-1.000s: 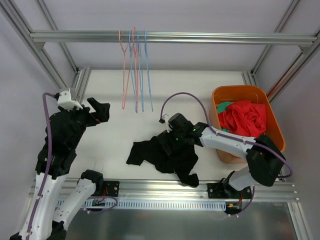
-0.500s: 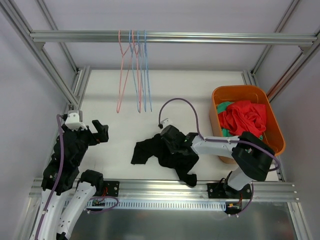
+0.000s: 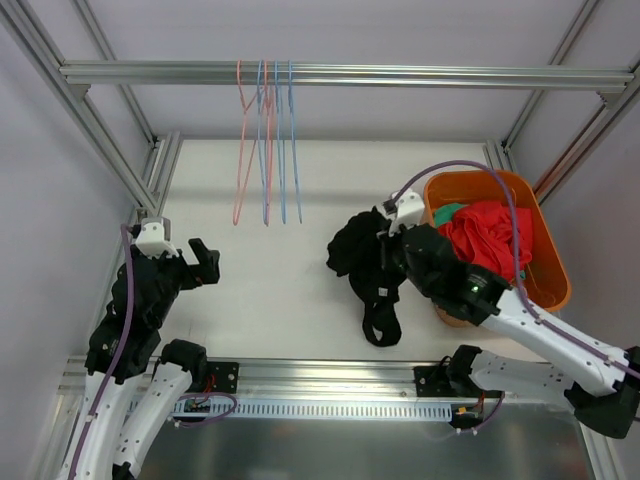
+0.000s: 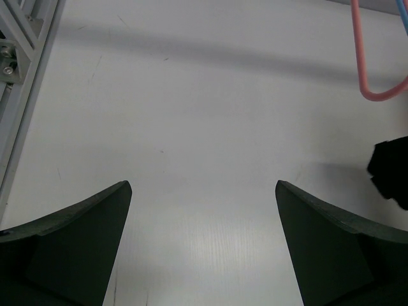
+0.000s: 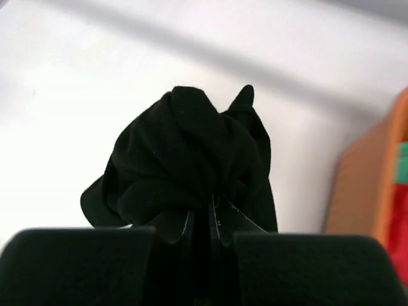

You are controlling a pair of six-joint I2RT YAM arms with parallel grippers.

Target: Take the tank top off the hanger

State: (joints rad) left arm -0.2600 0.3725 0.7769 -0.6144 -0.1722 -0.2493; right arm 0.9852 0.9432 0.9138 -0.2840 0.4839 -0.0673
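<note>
Tank top [image 3: 362, 262], bunched in the clamped right tool [image 5: 203, 218], dangles a strap that may catch the orange bin [image 3: 470, 176] rim or slip loose.

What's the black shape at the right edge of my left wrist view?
Observer: The tank top, bunched in the right gripper, which is shut on it.
Operator: Is it off the hangers?
Observer: Yes. The hangers hang bare from the rail, apart from it.
Operator: Anything beside it?
Observer: An orange bin holding red and green clothes, just to its right.
</note>
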